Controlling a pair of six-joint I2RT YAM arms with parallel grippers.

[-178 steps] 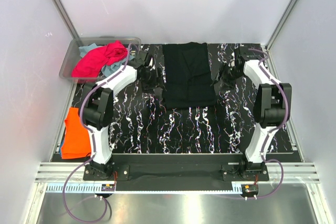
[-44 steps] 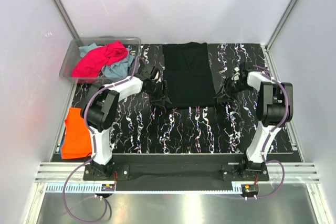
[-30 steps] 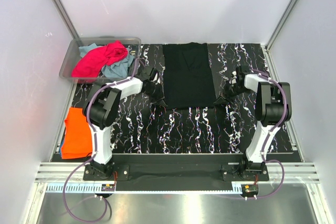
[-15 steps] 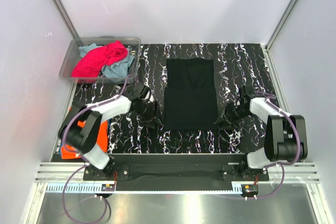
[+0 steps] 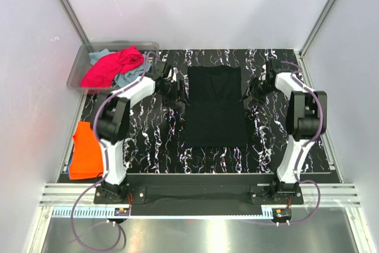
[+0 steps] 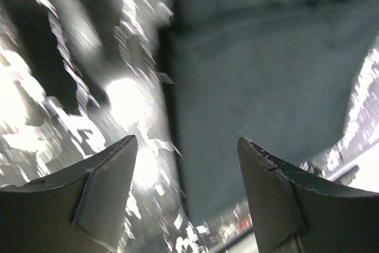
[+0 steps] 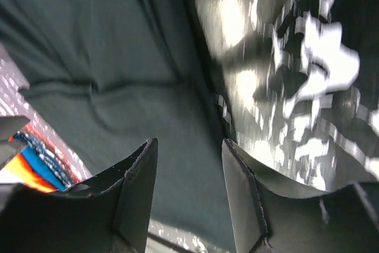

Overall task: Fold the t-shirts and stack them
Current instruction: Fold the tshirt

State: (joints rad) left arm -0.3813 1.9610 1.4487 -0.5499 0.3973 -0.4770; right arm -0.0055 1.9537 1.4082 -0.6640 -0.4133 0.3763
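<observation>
A black t-shirt (image 5: pixel 214 106), folded into a long rectangle, lies flat in the middle of the marbled table (image 5: pixel 154 146). My left gripper (image 5: pixel 175 90) hovers at the shirt's left edge near its far end, open and holding nothing. In the left wrist view the left gripper (image 6: pixel 186 141) straddles that edge of the black t-shirt (image 6: pixel 260 99). My right gripper (image 5: pixel 251 92) is open at the shirt's right edge. The right wrist view shows the right gripper (image 7: pixel 189 141) over the black t-shirt (image 7: pixel 100 57), with nothing held. An orange t-shirt (image 5: pixel 86 148) lies folded at the left.
A clear plastic bin (image 5: pixel 80 65) at the back left holds a magenta-pink t-shirt (image 5: pixel 111 66) on a teal-blue one (image 5: pixel 131 77). A blue cloth edge shows under the orange t-shirt. Grey walls close in on both sides and at the back.
Both grippers have opened and let go of the black t-shirt after pulling it toward the near edge. Both have since moved back along its sides toward the far end.
</observation>
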